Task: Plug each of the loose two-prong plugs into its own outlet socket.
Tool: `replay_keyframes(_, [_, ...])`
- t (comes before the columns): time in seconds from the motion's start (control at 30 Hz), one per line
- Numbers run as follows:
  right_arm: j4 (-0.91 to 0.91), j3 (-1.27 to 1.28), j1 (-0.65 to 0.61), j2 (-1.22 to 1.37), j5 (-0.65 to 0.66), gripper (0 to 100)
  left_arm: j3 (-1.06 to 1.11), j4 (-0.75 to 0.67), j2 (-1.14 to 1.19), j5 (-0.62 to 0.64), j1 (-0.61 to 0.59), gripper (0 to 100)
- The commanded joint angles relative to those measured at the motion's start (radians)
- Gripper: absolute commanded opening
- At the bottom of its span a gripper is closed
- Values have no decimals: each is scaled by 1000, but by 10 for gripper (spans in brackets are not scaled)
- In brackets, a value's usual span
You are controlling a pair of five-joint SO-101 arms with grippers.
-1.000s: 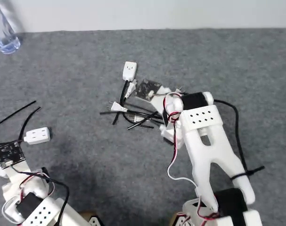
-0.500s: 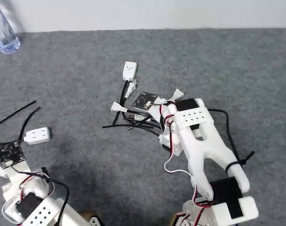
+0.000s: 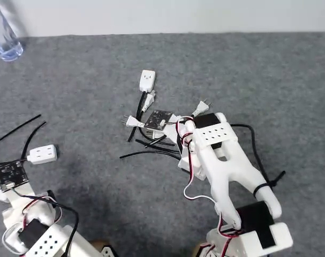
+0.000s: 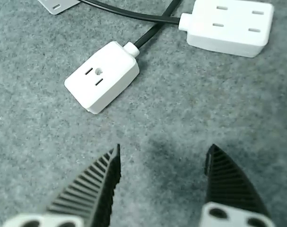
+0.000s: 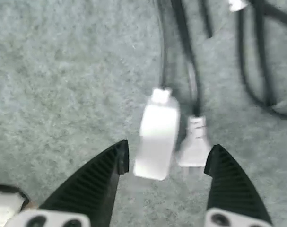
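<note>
At least three loose plugs lie bare on the grey carpet-covered table (image 3: 269,69) in the high view: a white two-prong plug with a black cord (image 3: 131,122) at the edge of the tangle of thin black cords (image 3: 151,142), a second white two-prong plug (image 3: 201,107) just beside my right arm, and a third white plug just below the upper white outlet socket. None sits in a socket, so I judge the task barely begun, with every plug left to seat. My right gripper (image 5: 168,150) is spread wide and grips nothing; beyond its jaws a white single-outlet socket (image 5: 157,135) lies with a small white plug (image 5: 194,147) just beside it, though I cannot tell whether they touch. My left gripper (image 4: 163,151) hangs agape and empty above bare carpet, near a white three-hole outlet socket (image 4: 101,75) and a white rectangular multi-outlet block (image 4: 227,26). I can read no writing or labels anywhere.
</note>
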Motion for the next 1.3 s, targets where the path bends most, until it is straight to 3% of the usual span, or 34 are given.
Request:
replay_keyframes(0.0, [42, 8, -28, -7, 9, 242, -25, -9, -8, 9, 6, 276])
replay_keyframes(0.33, [-1, 23, -28, 4, 5, 239, -25, -9, -8, 9, 6, 276])
replay_keyframes(0.57, [-70, 23, -30, 30, 3, 6, -25, -9, -8, 9, 6, 276])
replay_keyframes(0.7, [-96, 21, -30, 114, 5, 72, -25, -9, -8, 8, 6, 276])
replay_keyframes(0.97, [-131, 15, -38, 211, 9, 31, -25, -9, -8, 8, 6, 276])
replay_keyframes(1.17, [-1, 20, -70, 133, 71, 168, -25, -9, -8, 8, 6, 276])
replay_keyframes(1.27, [70, 21, -105, 107, 75, 186, -25, -9, -8, 8, 6, 276])
